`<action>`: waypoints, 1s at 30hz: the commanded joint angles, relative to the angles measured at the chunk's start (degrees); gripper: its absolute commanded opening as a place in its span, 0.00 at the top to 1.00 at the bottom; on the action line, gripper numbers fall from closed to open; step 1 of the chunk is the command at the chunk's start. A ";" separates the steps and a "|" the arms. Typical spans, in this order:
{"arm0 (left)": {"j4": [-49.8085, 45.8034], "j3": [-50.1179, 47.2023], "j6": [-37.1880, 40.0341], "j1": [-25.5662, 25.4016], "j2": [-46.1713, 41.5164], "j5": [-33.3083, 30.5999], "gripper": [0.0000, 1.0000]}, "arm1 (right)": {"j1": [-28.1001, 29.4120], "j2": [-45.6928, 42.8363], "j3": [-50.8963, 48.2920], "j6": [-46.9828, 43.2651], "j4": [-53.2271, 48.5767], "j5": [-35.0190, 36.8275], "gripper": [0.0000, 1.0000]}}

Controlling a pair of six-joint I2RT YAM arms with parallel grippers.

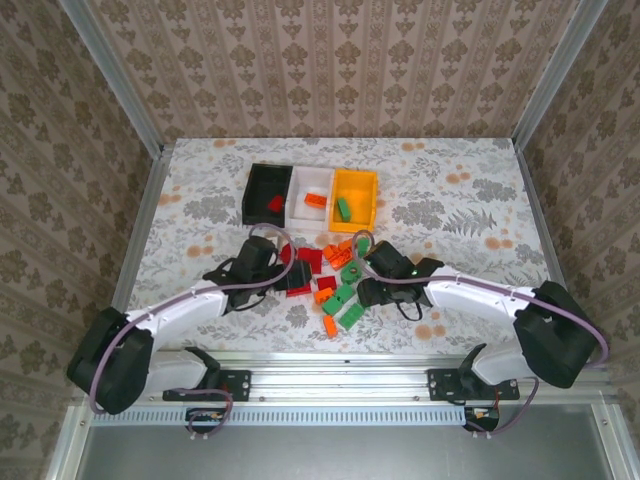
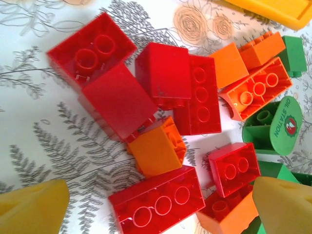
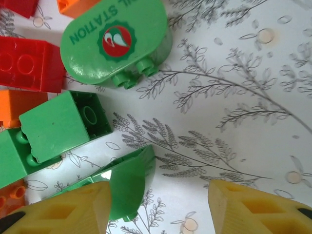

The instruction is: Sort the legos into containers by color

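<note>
The three joined containers stand at the back: black [image 1: 256, 186] with a red brick, white [image 1: 311, 180] with an orange one, yellow-orange [image 1: 366, 190] with a green one. Red, orange and green legos [image 1: 332, 280] lie piled between my grippers. My left gripper [image 1: 297, 277] is open low over the pile. A long red brick [image 2: 158, 204] lies between its yellow fingers [image 2: 34, 209], touching neither. My right gripper [image 3: 158, 209] is open at the pile's right edge. A curved green piece [image 3: 129, 185] leans against its left finger [image 3: 63, 212]; the right finger stands well apart.
A green "oil station" piece [image 3: 117, 41] and a green block [image 3: 53, 126] lie just ahead of the right gripper. Bare patterned tabletop [image 3: 234, 97] stretches to its right. Wallpapered walls with metal rails [image 1: 140, 130] enclose the table.
</note>
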 commanded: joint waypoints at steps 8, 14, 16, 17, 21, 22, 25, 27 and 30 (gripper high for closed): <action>2.17 2.17 -0.94 -2.96 1.22 -0.10 0.01 | 2.21 5.35 -0.72 0.40 4.21 -2.61 0.41; 2.12 2.50 -0.99 -3.04 1.26 -0.55 0.01 | 1.87 6.18 -0.78 -0.56 4.02 2.13 0.50; 2.02 2.70 -0.97 -3.09 1.44 -0.35 0.01 | 1.67 7.11 -0.28 -1.13 3.93 3.11 0.51; 1.93 2.70 -0.94 -3.13 1.44 -0.35 0.01 | 1.71 7.54 -0.12 -1.39 3.77 3.53 0.51; 1.18 2.57 -0.94 -3.18 0.63 -0.54 0.00 | 1.20 7.14 -0.57 -1.94 2.38 6.10 0.51; 1.20 2.38 -0.94 -3.18 0.33 -0.63 0.00 | 0.79 6.13 -1.12 -2.16 2.15 6.21 0.51; 1.31 2.17 -0.86 -3.19 0.17 -0.81 0.00 | -0.86 3.24 -2.74 -2.23 3.01 3.10 0.51; 1.31 2.58 -0.81 -3.18 0.55 -0.52 0.00 | -1.48 1.90 -2.84 -1.98 2.43 2.08 0.52; 1.78 3.26 -0.85 -3.32 1.50 0.28 0.00 | -2.93 0.87 -3.76 -1.01 3.15 -0.75 0.51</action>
